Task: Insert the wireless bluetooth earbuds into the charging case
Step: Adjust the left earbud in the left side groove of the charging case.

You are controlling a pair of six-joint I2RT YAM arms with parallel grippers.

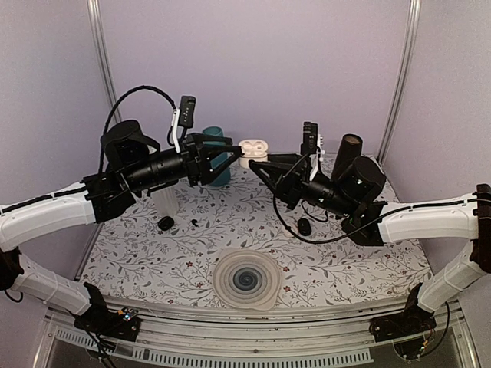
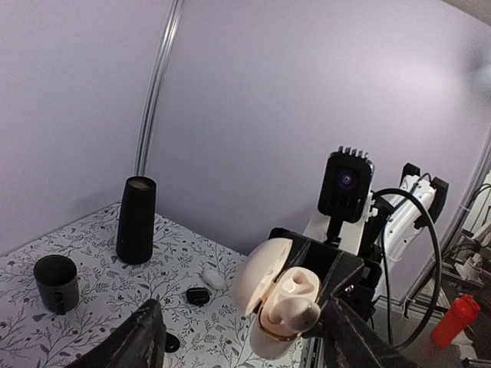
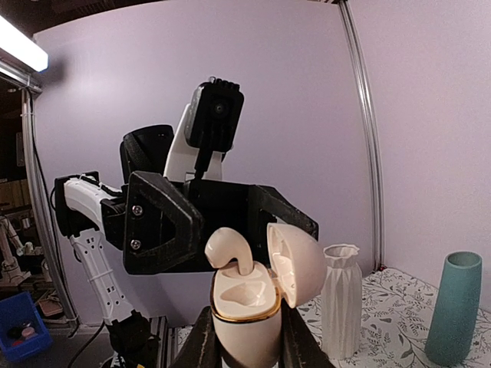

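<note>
Floral tabletop (image 1: 345, 261) with both arms reaching in and meeting in the air over the middle of the far edge.

- Left arm's pincer (image 1: 230, 157) has its fingers spread wide open and grips nothing; the fingers sit either side of the white case without touching it.
- Right arm's pincer (image 3: 247, 337) is clamped on the bottom half of the charging case (image 1: 253, 150), holding it upright and well off the tabletop.
- A tall black cylinder (image 1: 347, 153) stands at the far right corner, with a black mug (image 2: 56, 282) near it.
- A teal vase (image 1: 215, 153) is by the far edge behind the left pincer, and a white ribbed vase (image 3: 341, 299) stands toward the left edge.
- A round ribbed disc (image 1: 246, 280) with a dark centre lies at the middle of the near edge.
- Two black oval cases lie flat on the tabletop: one (image 1: 166, 223) toward the left edge, one (image 1: 304, 227) right of the middle.

The charging case has its lid (image 3: 295, 261) swung open. One earbud (image 3: 229, 249) stands stem-down in a socket with its head poking above the rim. From the right wrist view the socket beside it looks bare, but I can't be sure
</note>
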